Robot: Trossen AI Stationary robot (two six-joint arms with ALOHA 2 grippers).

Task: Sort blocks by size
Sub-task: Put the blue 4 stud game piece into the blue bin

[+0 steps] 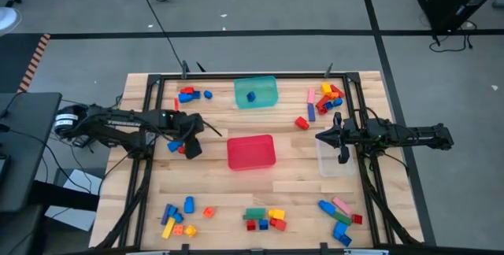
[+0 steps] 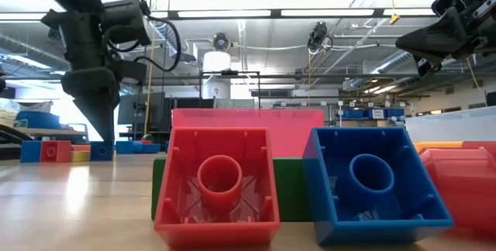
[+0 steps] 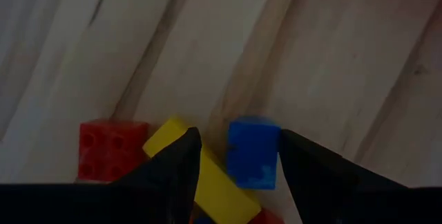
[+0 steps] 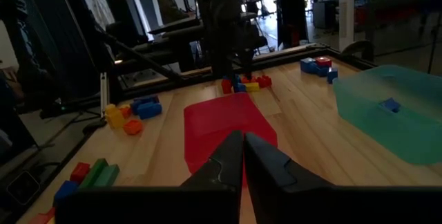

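My left gripper (image 1: 187, 146) points down, open, over a small cluster of blocks on the left of the table. In the left wrist view its fingers (image 3: 239, 135) stand on either side of a small blue block (image 3: 253, 156). A yellow bar (image 3: 207, 182) and a red block (image 3: 110, 149) lie on the wood beside the blue one. In the low view this gripper (image 2: 101, 136) hangs close above the table. My right gripper (image 4: 243, 148) is shut and level, waiting above the clear tub (image 1: 337, 160) at the right. My left gripper comes from above with one finger (image 3: 181, 160) over the yellow bar and the other (image 3: 304, 158) close beside the blue block's side (image 3: 275, 151). I cannot tell whether either finger touches it. The block lies flat on the table.
A teal tub (image 1: 266, 90) with one blue block (image 1: 251, 96) stands at the far middle, and a red tub (image 1: 251, 152) at the centre. Block clusters lie at the far left (image 1: 191, 94), far right (image 1: 324, 101) and along the near edge (image 1: 264, 218).
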